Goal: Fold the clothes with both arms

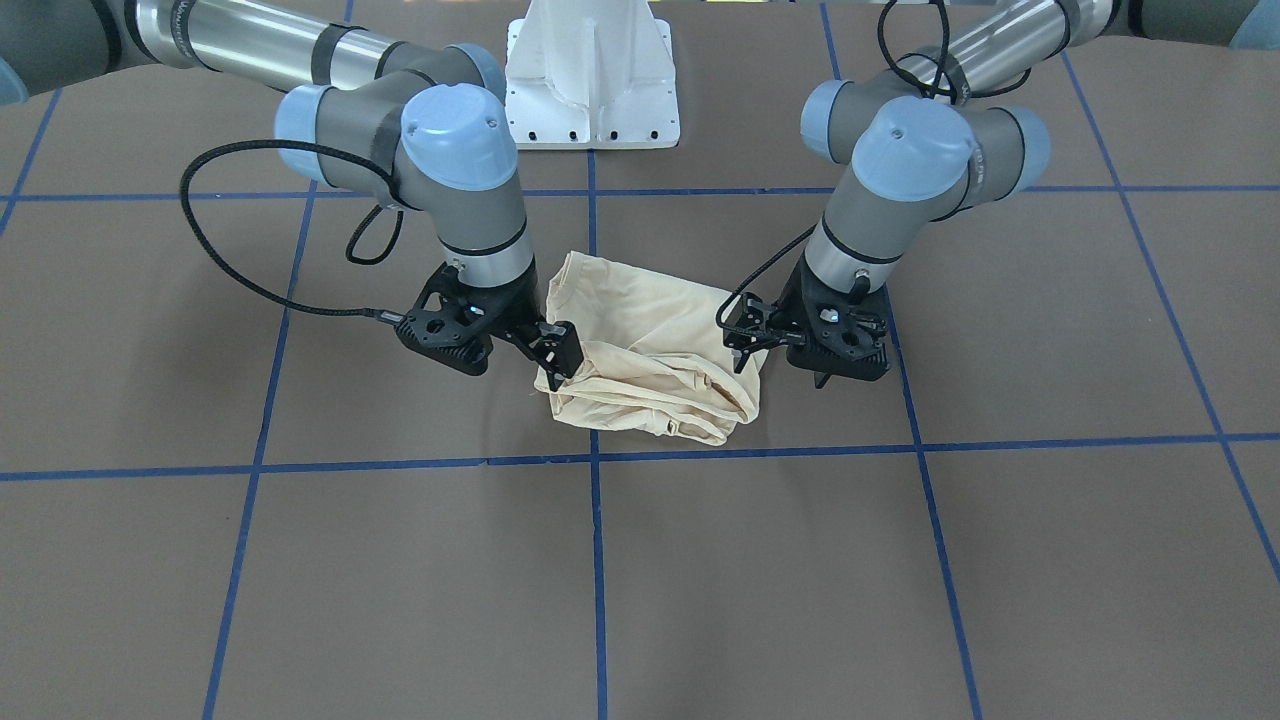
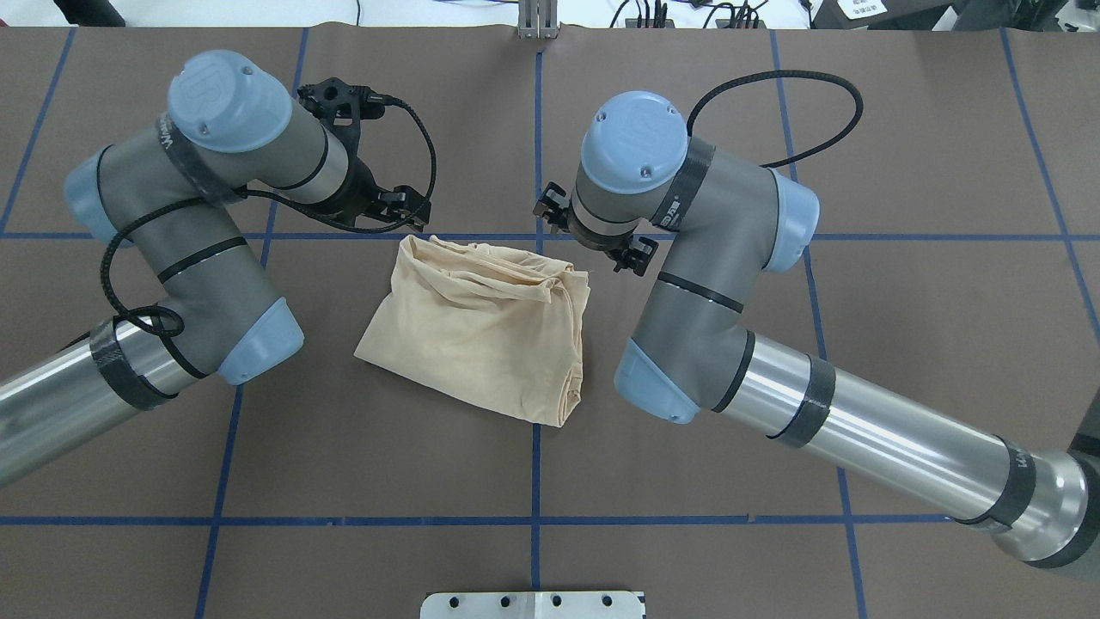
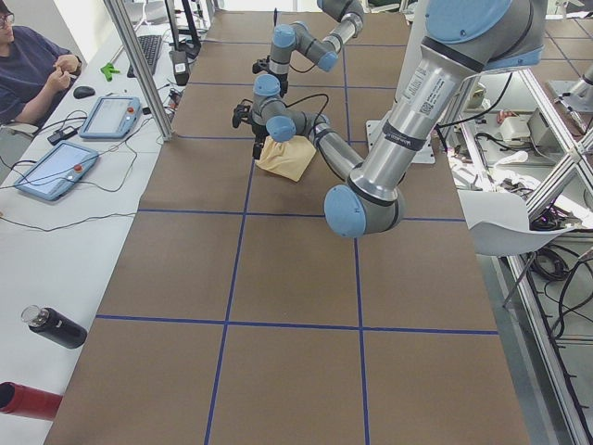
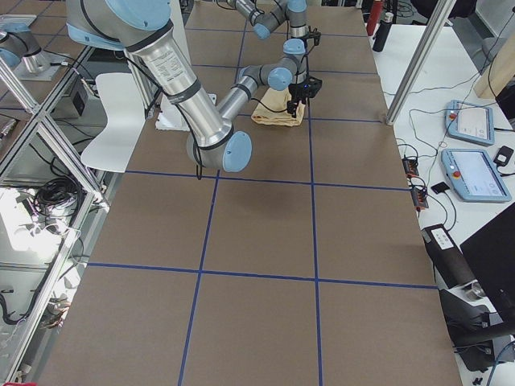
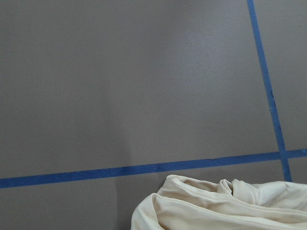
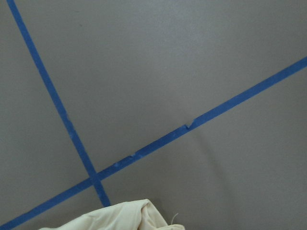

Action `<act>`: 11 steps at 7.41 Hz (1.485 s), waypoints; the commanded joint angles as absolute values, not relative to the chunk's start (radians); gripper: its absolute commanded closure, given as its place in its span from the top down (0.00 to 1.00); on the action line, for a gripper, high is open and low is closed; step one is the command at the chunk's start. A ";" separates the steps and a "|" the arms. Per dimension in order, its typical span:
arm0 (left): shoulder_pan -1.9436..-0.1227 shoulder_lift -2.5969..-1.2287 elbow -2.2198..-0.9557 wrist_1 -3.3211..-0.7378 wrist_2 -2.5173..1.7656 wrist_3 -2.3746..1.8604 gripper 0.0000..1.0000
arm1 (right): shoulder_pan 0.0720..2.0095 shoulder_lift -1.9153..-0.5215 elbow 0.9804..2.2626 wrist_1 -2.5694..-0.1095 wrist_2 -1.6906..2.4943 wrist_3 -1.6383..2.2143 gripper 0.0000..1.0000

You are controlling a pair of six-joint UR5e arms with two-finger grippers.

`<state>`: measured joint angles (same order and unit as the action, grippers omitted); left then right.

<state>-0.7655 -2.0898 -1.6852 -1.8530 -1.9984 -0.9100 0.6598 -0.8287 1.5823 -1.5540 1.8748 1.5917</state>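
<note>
1. The shirt (image 1: pixel 650 350) lies on the brown surface (image 1: pixel 300 600) as a rumpled, roughly square cream bundle. Only plain cloth faces up.
2. It sits between the two pincers, in front of the white pedestal (image 1: pixel 592 80). It straddles one of the blue tape lines (image 1: pixel 598 560) of the grid.
3. In the overhead view its far edge, thick with gathered folds, reaches the cross line, and its near edge lies flatter.
4. The right arm (image 1: pixel 460 140) bends down so that the right pincer (image 1: pixel 558 352) hovers near one far corner of the bundle, not touching the cloth. Its jaws are apart, not clamped on fabric.
5. The left arm (image 1: pixel 915 150) mirrors it. The left pincer (image 1: pixel 742 345) hangs at the opposite far corner, above the cloth's edge. Its jaws are apart too.
6. Both wrist views show only bare surface, tape and a lump of cream cloth at the bottom edge.
7. A black cable (image 1: pixel 230 260) loops from each wrist.
8. The only containers are on the white side table (image 3: pixel 56 269). A black bottle (image 3: pixel 56 327) lies on its side, and a red bottle (image 3: pixel 23 399) is cut off by the frame. Their contents cannot be seen.
</note>
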 commanded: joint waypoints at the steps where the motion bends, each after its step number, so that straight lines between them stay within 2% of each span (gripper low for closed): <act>1: -0.787 -1.912 -1.892 -1.827 -2.002 -0.810 1.00 | 0.777 -0.950 1.749 -1.711 1.940 1.287 0.99; 2: -0.807 -1.858 -1.979 -1.742 -2.002 -0.723 1.00 | 0.854 -1.006 1.813 -1.785 1.986 1.132 0.99; 4: -0.912 -1.771 -2.092 -1.616 -2.000 -0.524 1.00 | 0.973 -1.121 1.842 -1.813 2.011 0.844 0.99; 6: -1.088 -1.648 -2.097 -1.614 -2.006 -0.216 1.00 | 1.139 -1.252 1.848 -1.807 2.110 0.555 0.99; 9: -1.361 -1.478 -2.072 -1.618 -2.147 -0.019 1.00 | 1.368 -1.476 1.850 -1.804 2.210 0.107 1.00; 11: -1.518 -1.421 -1.992 -1.640 -2.169 0.097 1.00 | 1.440 -1.590 1.851 -1.801 2.230 -0.014 0.99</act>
<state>-1.4167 -1.4571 -2.0372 -1.6316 -2.1472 0.0075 1.3914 -1.5146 1.8503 -1.8027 2.2124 0.0656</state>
